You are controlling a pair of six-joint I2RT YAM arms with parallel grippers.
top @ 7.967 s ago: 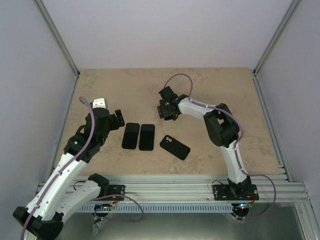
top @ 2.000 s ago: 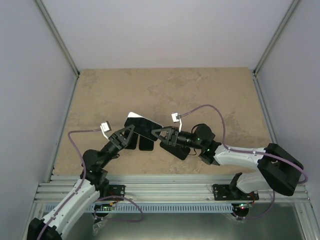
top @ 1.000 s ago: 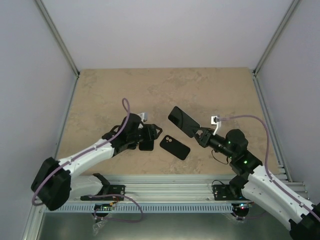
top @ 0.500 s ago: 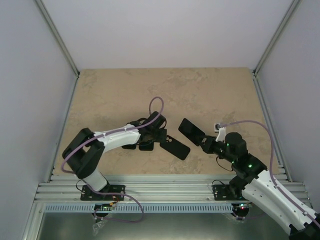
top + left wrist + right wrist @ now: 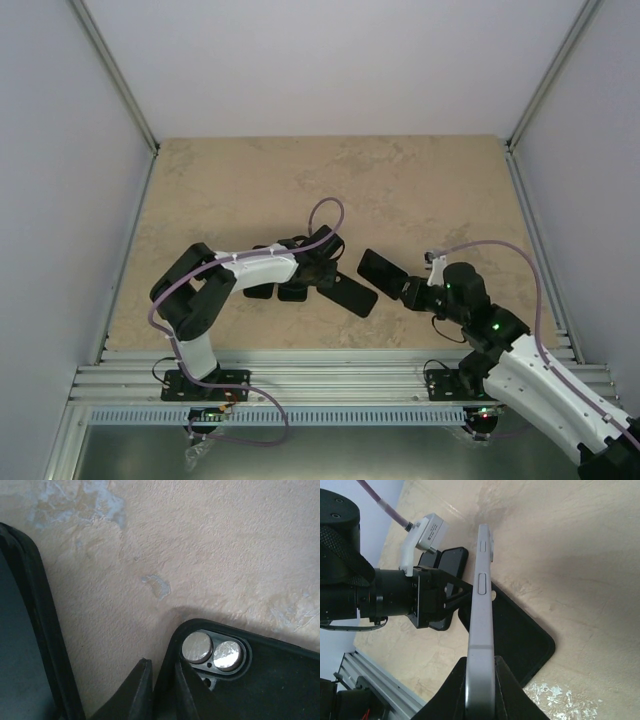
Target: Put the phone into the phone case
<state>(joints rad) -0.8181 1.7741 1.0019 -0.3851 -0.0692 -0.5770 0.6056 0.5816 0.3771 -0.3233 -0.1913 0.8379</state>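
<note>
— What is being held in the right gripper [image 5: 480,669]?

— The phone [image 5: 482,595] is being clamped by one end between both fingers. It is being presented edge-on to the wrist camera, so its pale side and buttons are being shown.

— And where is it being held?

— It is being kept off the table [image 5: 420,190], tilted, just to the right of the phone case [image 5: 352,294] in the overhead view. No contact between the two is being made.

— How is the left gripper [image 5: 161,680] being set?

— Its jaws are being drawn nearly together across the rim of the case at the camera corner. One finger is being laid inside the case and the other is being placed beside it on the table, with the rim being pinched between them.

— How is the case itself being shown?

— It is lying flat with its open side up, and the two round lens openings are being seen just beyond the fingertips.

— What is being seen further out?

— A second dark slab [image 5: 20,645] with a raised edge is being caught at the left of the left wrist view, apart from the case. From overhead, two such slabs are being partly covered by the left arm [image 5: 250,268], which is being stretched low across the table.
</note>
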